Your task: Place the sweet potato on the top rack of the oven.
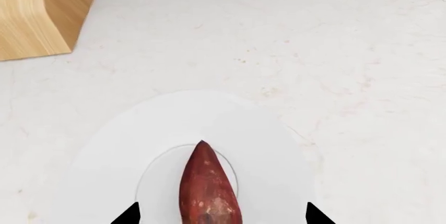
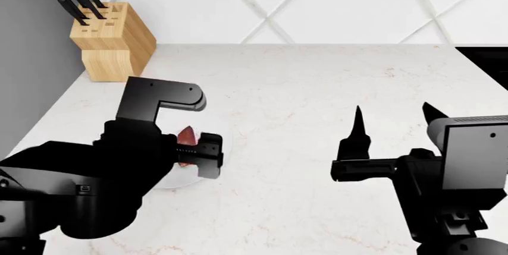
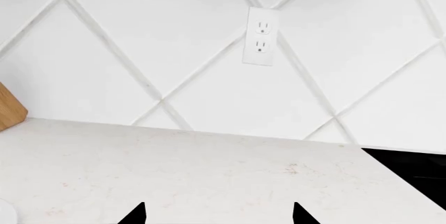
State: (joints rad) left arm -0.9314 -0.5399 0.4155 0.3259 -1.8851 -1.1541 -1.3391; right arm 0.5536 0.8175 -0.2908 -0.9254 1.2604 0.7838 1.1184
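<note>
Low in the left wrist frame, the sweet potato (image 1: 209,192) lies on a white plate (image 1: 112,145) between the left gripper's (image 1: 221,214) parted jaws, while the right gripper's (image 2: 394,118) jaws also stand apart.

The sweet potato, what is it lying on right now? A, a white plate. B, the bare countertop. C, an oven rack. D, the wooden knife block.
A: the left wrist view shows the sweet potato lying in the middle of a white plate on the marble countertop, with the left gripper open, its jaws on either side of it.
</note>
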